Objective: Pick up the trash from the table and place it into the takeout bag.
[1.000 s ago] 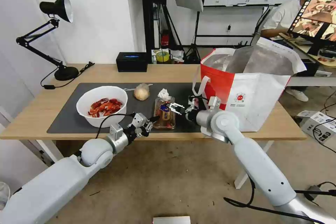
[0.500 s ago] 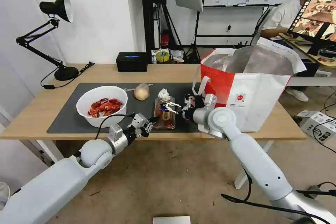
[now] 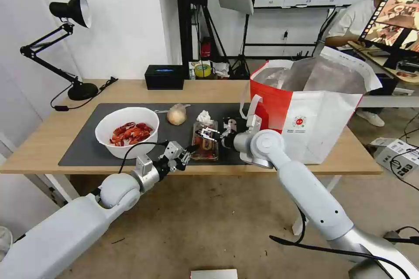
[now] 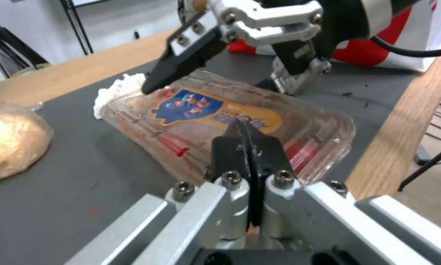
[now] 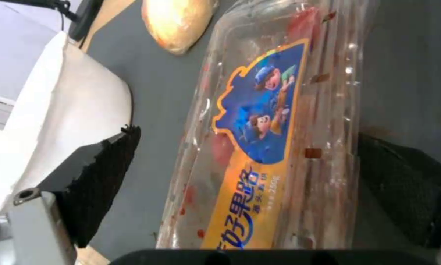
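The empty clear tray lies on the dark mat [image 3: 85, 150] near the table's [image 3: 39, 139] front edge. My right gripper [image 3: 208, 133] is open over it. In the right wrist view its gripper [image 5: 249, 140] has one black finger [image 5: 102, 176] on each long side of the tray [image 5: 274, 121]. My left gripper [image 3: 187, 153] is shut and empty, at the tray's left long side, fingertips [image 4: 247, 141] pressed together. The bowl of crayfish shells [image 3: 126, 133], bagged bun [image 3: 176, 114] and tissue [image 3: 204, 117] sit on the mat. The takeout bag [image 3: 314, 113] stands open at right.
A black desk lamp [image 3: 72, 17] and its cord occupy the table's far left corner. A black rectangular box [image 3: 164, 76] sits at the back edge. A cardboard box [image 3: 393, 152] and cables lie on the floor at right.
My right gripper has moved a little further left over the tray, its elbow following. The left arm and the items on the mat have stayed put.
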Controlling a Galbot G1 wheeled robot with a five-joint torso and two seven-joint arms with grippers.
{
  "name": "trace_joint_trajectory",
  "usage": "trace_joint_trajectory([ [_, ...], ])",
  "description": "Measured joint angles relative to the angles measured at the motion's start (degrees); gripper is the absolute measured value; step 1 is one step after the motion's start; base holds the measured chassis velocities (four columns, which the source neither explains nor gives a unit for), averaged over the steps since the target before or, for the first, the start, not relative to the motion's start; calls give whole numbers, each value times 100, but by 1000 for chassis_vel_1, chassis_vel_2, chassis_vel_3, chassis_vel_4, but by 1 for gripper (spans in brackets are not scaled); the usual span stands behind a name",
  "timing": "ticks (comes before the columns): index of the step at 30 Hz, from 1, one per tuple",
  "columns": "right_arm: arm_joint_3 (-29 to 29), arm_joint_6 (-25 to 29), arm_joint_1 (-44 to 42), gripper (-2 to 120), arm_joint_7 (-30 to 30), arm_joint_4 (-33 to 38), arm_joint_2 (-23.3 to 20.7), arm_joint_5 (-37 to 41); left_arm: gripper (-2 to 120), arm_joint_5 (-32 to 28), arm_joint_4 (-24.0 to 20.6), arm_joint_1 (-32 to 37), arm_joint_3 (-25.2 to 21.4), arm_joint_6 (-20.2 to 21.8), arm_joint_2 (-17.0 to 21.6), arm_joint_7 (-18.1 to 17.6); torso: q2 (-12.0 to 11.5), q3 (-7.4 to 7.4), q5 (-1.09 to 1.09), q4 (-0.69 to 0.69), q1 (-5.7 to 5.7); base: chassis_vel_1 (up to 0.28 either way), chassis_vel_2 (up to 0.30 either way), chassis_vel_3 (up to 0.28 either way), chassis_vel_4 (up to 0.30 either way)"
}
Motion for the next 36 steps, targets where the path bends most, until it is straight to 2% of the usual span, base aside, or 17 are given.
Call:
trace_joint_trajectory([
  [18,-152,-3,72,97,-32,-181,113,-9,0,-10,-36,19,16,-22,3,-19,1,-2,0,-1,-1,0,0,0,0],
  [21,-158,-2,85,92,-29,-204,113,-11,0,-9,-55,25,16,-25,2,-22,1,-2,0,-2,-1,0,0,0,0],
  [24,-160,3,81,75,-18,-216,107,-18,0,-9,-73,32,9,-29,2,-28,0,0,0,-2,0,0,0,0,0],
  [31,-147,16,9,56,-8,-189,87,-35,0,-8,-84,76,-27,-50,14,-30,0,0,0,-2,0,0,0,0,0],
  [32,-140,19,-11,47,-8,-182,82,-35,0,-5,-88,95,-42,-58,15,-30,-1,0,0,-1,0,0,0,0,0],
  [33,-140,19,-11,47,-8,-182,82,-35,0,-5,-88,95,-42,-58,15,-30,-1,0,0,-1,0,0,0,0,0],
  [36,-141,24,-43,33,-16,-166,70,-31,0,-1,-119,157,-98,-79,39,-30,-1,0,1,2,0,0,0,0,0],
])
